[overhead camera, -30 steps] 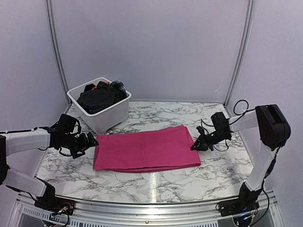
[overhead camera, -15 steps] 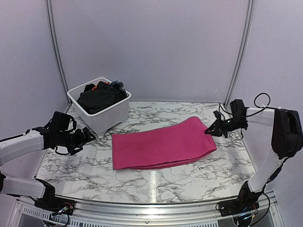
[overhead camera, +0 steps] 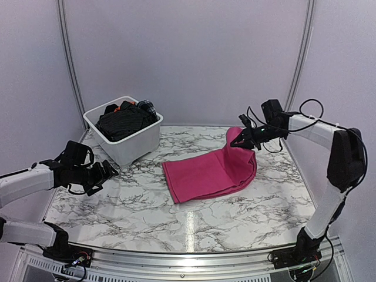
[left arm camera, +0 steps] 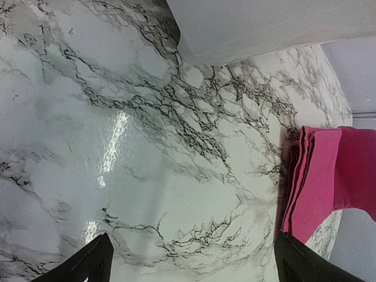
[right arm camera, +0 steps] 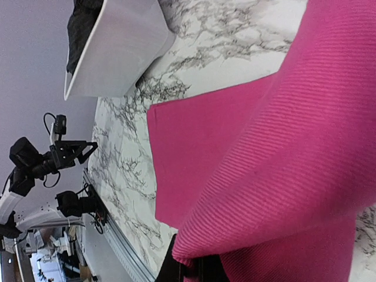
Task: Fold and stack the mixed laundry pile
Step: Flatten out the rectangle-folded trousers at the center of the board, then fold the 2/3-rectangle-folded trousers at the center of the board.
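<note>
A white tub (overhead camera: 130,143) is set on the marble table (overhead camera: 147,211) and is filled above its rim. A black pinstriped shirt (overhead camera: 120,123) is heaped in the middle, an orange garment (overhead camera: 119,107) is glimpsed at the back of the heap, and a small dark plaid piece (overhead camera: 147,107) is tucked at the tub's right corner. The magenta cloth (overhead camera: 202,175) is laid on the marble to the right of the tub, only a little apart from it. A second ago this cloth was spread flat as a long rectangle with its left end close to the tub's front. It has since been drawn away from the tub, and its far end has been raised and curled back toward the tub, so that a shorter, doubled shape is left. The left gripper (overhead camera: 109,170), then at the cloth's left edge, is now found just in front of the tub, with bare marble between it and the cloth. Its jaws are spread wide and nothing is held. The right gripper (overhead camera: 236,141), beyond the cloth from the tub, has been lifted off the table, and its jaws are clamped together on the cloth's raised edge.
</note>
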You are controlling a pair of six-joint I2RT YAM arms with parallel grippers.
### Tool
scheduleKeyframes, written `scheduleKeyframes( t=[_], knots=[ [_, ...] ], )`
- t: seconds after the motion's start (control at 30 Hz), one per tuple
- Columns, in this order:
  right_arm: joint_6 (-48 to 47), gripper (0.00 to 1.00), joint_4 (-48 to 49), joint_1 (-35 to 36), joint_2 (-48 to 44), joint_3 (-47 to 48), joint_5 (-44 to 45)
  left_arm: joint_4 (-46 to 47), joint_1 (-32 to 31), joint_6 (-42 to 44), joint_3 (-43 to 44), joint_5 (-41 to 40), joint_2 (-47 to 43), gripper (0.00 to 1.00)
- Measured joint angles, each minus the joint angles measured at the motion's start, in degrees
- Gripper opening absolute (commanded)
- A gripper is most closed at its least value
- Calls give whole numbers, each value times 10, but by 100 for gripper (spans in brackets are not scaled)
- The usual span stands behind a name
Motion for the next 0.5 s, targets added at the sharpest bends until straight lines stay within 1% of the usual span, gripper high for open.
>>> scheduleKeyframes(
  t=[0.13, 0.27, 0.4, 0.5],
  knots=[
    [11, 0, 3, 61, 67, 31, 9, 6, -20, -13, 0, -6, 12, 99],
    [19, 0, 8, 134, 142, 71, 38, 14, -36, -22, 0, -8, 30, 99],
    [22, 0, 8, 196, 195, 79, 78, 20, -42, -26, 0, -10, 45, 99],
    [20, 0, 5, 226, 223, 80, 106, 20, -42, -26, 0, -11, 49, 99]
  ],
)
